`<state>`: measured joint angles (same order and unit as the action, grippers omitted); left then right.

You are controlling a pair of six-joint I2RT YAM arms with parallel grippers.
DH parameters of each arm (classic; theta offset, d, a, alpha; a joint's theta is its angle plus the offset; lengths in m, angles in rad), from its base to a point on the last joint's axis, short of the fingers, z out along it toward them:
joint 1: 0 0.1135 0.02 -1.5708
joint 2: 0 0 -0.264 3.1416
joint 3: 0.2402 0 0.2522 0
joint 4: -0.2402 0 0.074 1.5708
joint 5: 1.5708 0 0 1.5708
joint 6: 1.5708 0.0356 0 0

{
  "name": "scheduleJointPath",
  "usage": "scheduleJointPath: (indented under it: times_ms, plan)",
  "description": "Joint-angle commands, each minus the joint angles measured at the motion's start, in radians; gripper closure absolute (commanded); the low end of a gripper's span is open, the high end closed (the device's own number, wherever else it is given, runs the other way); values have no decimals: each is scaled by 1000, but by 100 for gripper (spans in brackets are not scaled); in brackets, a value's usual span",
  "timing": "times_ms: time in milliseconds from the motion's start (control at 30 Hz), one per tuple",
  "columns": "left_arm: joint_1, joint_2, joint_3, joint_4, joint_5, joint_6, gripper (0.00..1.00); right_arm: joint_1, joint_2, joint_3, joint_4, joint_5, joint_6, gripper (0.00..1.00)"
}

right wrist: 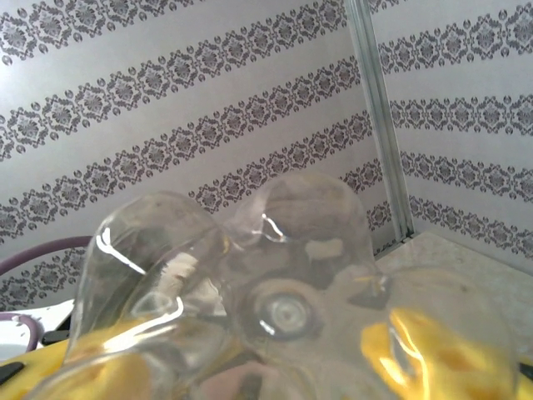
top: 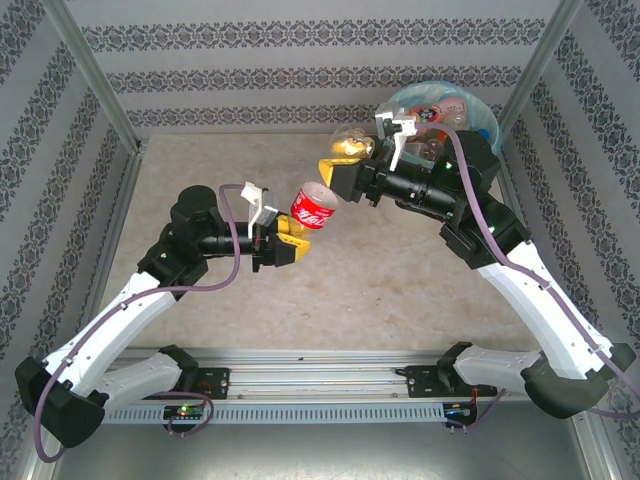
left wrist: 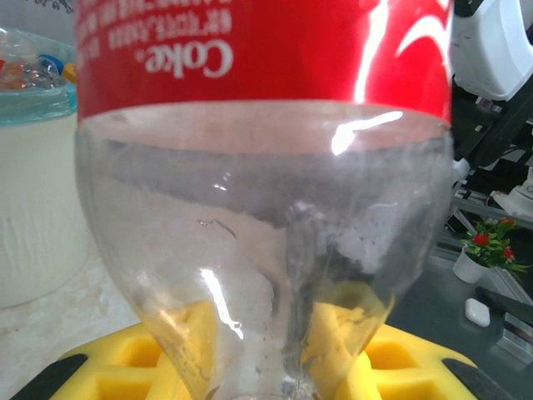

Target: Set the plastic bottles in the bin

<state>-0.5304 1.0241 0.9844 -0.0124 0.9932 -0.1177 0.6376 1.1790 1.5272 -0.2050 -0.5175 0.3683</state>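
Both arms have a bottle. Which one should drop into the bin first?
Right, probably. The right pincer holds the base of the Coke bottle just beside the bin. The left pincer, on its neck, sits farther from it.

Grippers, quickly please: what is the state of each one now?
Left gripper: closed, holding the red-label bottle.
Right gripper: closed around the base of the same bottle.

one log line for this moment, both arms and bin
left gripper: shut on coke bottle by neck | right gripper: shut on same bottle by base, beside bin | bin: bottles inside
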Motion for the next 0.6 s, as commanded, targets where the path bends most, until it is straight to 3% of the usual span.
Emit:
scheduleJointPath:
  times_ms: [0, 33, 67, 133, 167, 367, 433, 567]
  plan:
    - [-11, -14, 24, -19, -61, 53, 88, 6, -21, 37, 22, 19, -16, 51]
    - [-11, -21, 17, -7, -89, 49, 61, 5, -29, 37, 10, 46, -27, 52]
    - [-11, -34, 8, 10, -121, 45, 42, 4, -41, 37, -2, 82, -45, 55]
    - [-12, -58, -17, 67, -186, 17, 14, 3, -59, 48, -48, 201, -83, 56]
    - [-11, -74, -34, 104, -219, 1, 8, -1, -68, 56, -73, 289, -109, 56]
    - [-11, -121, -56, 175, -323, -1, 0, -53, -40, 134, -100, 856, -425, 58]
    - [-11, -121, -45, 156, -333, 3, 0, -111, 1, 170, -62, 937, -522, 57]
    - [-11, -123, -34, 132, -338, 5, 0, -269, 93, 274, -19, 968, -572, 62]
